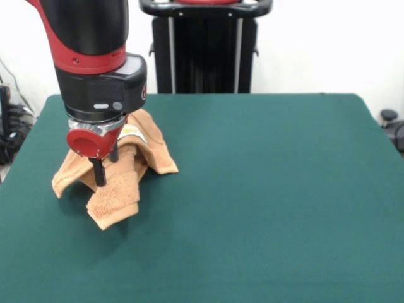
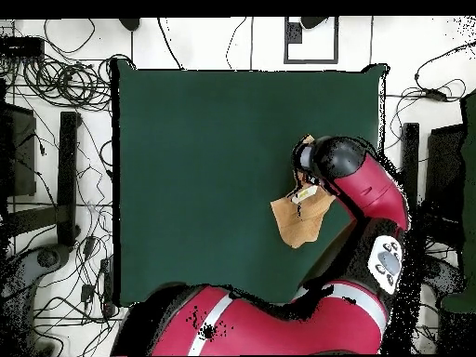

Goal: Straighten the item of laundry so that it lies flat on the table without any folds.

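Observation:
The light orange-tan towel (image 1: 120, 189) sits crumpled at the left of the green table (image 1: 265, 189), bunched up into a tent with a folded flap hanging toward the front. Its white label (image 1: 130, 131) shows near the top of the bunch. My gripper (image 1: 107, 172) comes straight down into the bunch; its black fingers (image 1: 99, 172) are wide open at a raised fold of the towel. In the overhead view the towel (image 2: 297, 221) lies near the table's right edge, partly under the arm's wrist (image 2: 335, 163), which hides the gripper there.
The table's left edge (image 1: 25, 145) is close to the towel in the front view. The black pedestal (image 1: 205, 57) stands behind the far edge. Cables and stands (image 2: 65, 139) surround the table in the overhead view.

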Motion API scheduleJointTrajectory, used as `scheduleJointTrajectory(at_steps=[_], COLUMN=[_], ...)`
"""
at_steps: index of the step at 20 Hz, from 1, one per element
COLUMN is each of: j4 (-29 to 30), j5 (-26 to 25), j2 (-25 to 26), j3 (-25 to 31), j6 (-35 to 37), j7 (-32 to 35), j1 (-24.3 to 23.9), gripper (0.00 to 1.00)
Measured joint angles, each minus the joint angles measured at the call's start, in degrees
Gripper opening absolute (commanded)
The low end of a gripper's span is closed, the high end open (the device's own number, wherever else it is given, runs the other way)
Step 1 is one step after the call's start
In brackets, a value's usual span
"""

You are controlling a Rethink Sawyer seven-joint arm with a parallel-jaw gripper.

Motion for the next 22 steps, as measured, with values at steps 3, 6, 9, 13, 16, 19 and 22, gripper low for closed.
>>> scheduleJointTrajectory(at_steps=[3, 6, 9, 13, 16, 19, 22], j4=[0.1, 0.1, 0.1, 0.1, 0.0, -0.3, -0.6], j5=[-0.4, -1.3, -1.4, -1.5, -1.5, -1.5, -1.7], j2=[0.0, -0.2, -0.2, -0.3, -0.3, -0.3, -0.3], j3=[0.0, 0.0, 0.0, 0.2, 0.2, 0.2, 0.2], j6=[0.0, 0.3, 0.5, 0.5, 1.3, 4.3, 6.1], j7=[0.0, 0.0, 0.0, 0.0, 0.0, 0.0, 0.0], j1=[0.0, -0.2, -0.5, -1.4, -1.9, -2.2, -2.1], gripper=[1.0, 1.0, 1.0, 1.0, 1.0, 1.0, 1.0])
